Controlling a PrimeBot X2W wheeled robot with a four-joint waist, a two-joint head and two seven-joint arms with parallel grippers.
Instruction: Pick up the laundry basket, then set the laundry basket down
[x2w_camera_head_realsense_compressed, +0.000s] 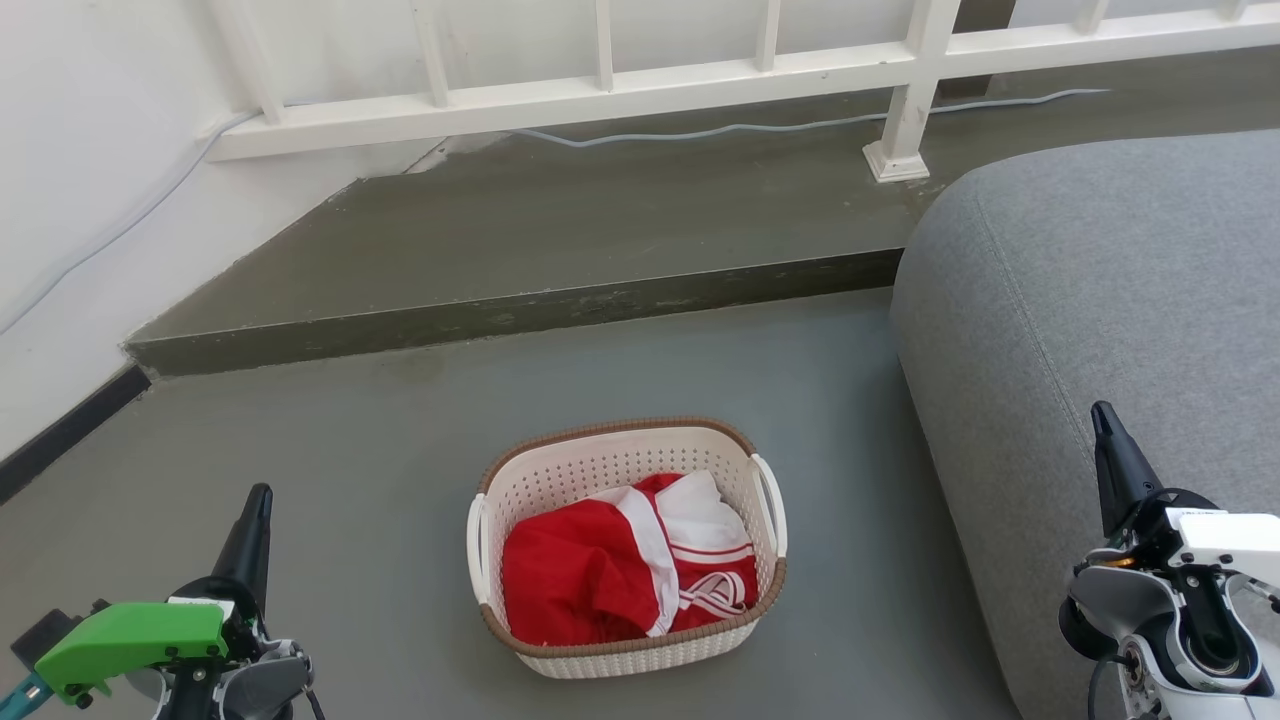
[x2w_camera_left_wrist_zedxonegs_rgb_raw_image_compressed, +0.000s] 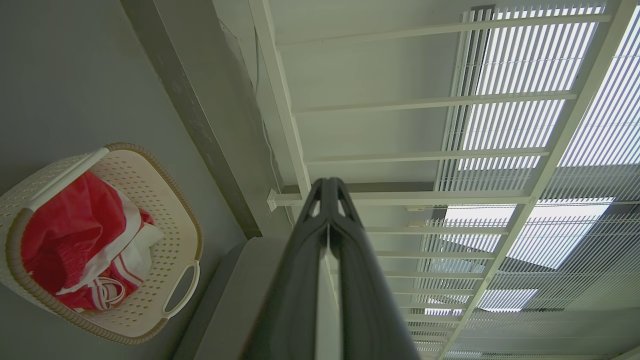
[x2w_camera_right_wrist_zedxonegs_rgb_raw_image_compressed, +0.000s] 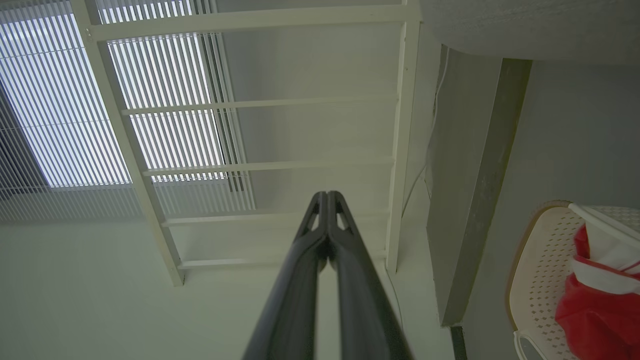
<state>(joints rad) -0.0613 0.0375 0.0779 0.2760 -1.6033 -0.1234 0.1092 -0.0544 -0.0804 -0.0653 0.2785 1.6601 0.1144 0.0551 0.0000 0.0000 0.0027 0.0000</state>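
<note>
The laundry basket (x2w_camera_head_realsense_compressed: 600, 470) stands on the grey floor in the lower middle of the head view, cream-white and perforated with a brown rim and white loop handles on its left and right sides. A red and white garment (x2w_camera_head_realsense_compressed: 620, 570) fills its bottom. My left gripper (x2w_camera_head_realsense_compressed: 258, 500) hangs shut at the lower left, well clear of the basket. At the lower right my right gripper (x2w_camera_head_realsense_compressed: 1103, 415) is shut too, in front of the sofa. The left wrist view has the basket (x2w_camera_left_wrist_zedxonegs_rgb_raw_image_compressed: 165, 210) at its left, beside the shut left gripper (x2w_camera_left_wrist_zedxonegs_rgb_raw_image_compressed: 327, 182). In the right wrist view the basket (x2w_camera_right_wrist_zedxonegs_rgb_raw_image_compressed: 540, 270) is at the right edge, the right gripper (x2w_camera_right_wrist_zedxonegs_rgb_raw_image_compressed: 326, 195) shut.
A grey sofa (x2w_camera_head_realsense_compressed: 1100, 300) rises right of the basket. Behind it a raised concrete step (x2w_camera_head_realsense_compressed: 520, 310) runs across the floor, with a white railing (x2w_camera_head_realsense_compressed: 600, 90) and a thin cable (x2w_camera_head_realsense_compressed: 720, 128) beyond. A white wall (x2w_camera_head_realsense_compressed: 80, 200) with a dark skirting closes the left side.
</note>
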